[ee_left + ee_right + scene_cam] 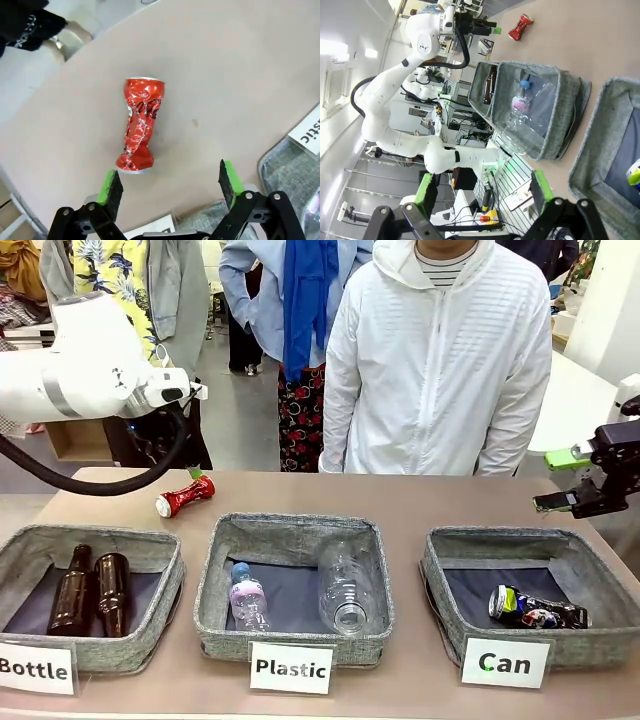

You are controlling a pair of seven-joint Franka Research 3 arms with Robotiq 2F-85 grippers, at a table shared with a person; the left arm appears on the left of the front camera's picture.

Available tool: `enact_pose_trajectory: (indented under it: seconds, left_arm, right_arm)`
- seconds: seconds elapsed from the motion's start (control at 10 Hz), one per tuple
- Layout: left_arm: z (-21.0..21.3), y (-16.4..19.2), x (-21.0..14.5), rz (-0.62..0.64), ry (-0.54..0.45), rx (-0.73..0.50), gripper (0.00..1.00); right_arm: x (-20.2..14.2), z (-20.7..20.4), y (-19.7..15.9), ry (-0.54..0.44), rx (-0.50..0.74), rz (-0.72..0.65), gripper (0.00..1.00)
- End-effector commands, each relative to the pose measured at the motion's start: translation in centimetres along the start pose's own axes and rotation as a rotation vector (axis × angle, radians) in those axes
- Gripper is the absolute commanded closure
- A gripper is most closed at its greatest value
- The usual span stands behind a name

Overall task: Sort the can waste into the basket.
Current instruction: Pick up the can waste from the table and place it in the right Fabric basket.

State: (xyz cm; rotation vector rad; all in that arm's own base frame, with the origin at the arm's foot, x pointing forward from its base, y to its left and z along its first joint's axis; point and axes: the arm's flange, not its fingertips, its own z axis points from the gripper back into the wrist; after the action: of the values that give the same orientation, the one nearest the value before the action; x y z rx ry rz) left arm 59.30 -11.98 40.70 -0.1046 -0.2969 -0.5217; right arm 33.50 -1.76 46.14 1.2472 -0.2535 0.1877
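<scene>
A crushed red can (185,496) with a silver end lies on the table behind the left baskets. In the left wrist view the red can (139,125) lies just beyond my left gripper (169,179), which hovers above it, open and holding nothing. A crushed black can (535,610) with green-yellow print lies inside the grey basket (440,575) labelled "Can" at the right. My right gripper (558,480) hangs open and empty above the table behind that basket. In the right wrist view, my right gripper (482,187) looks past the Can basket's rim (600,145).
A "Plastic" basket (213,590) in the middle holds clear plastic bottles. A "Bottle" basket (172,580) at the left holds two brown glass bottles. A person in a white jacket (440,370) stands at the far edge, and others stand behind.
</scene>
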Motion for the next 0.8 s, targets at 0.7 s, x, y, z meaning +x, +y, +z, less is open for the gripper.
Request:
enact_pose_trajectory:
  seconds: [0.7]
  left_arm:
    - [-9.7,4.5,2.8,-0.403,0.069,-0.038,0.0]
  right_arm:
    - [-0.1,0.3,0.2,0.01,-0.003,-0.002,0.0]
